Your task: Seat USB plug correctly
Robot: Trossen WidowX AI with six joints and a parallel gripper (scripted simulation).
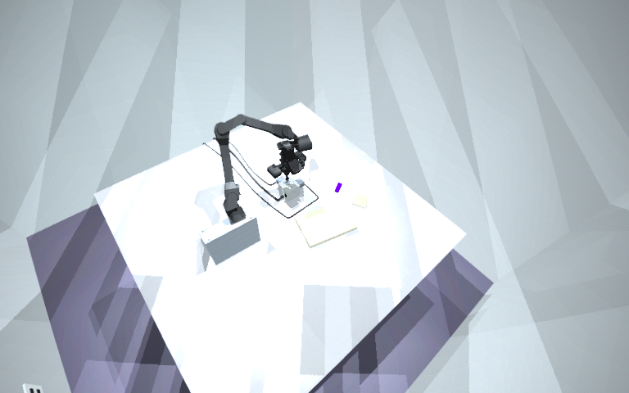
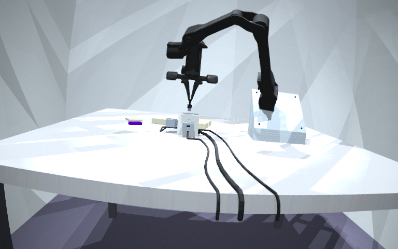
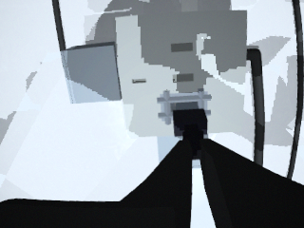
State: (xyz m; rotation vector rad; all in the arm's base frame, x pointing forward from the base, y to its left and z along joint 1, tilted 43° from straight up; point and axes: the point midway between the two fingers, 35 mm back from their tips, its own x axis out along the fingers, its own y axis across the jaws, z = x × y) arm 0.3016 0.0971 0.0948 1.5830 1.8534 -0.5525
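The white power cube (image 1: 292, 195) (image 2: 193, 118) (image 3: 190, 32) stands mid-table with cables running from its sides. My gripper (image 1: 287, 174) (image 2: 189, 103) (image 3: 194, 149) points straight down over the cube and is shut on the small USB plug (image 2: 189, 107) (image 3: 189, 121). The plug hangs upright just above the cube's top face, with its metal end (image 3: 184, 102) pointing down. In the wrist view, dark slots show on the cube's faces beyond the plug. I cannot tell whether the plug touches the cube.
Three black cables (image 2: 226, 173) run from the cube over the front table edge. A grey adapter (image 2: 170, 122) sits against the cube. A purple stick (image 1: 337, 187) (image 2: 134, 123), a beige pad (image 1: 327, 227) and a small beige note (image 1: 359, 201) lie nearby. The arm's base block (image 1: 232, 241) (image 2: 275, 120) stands beside them.
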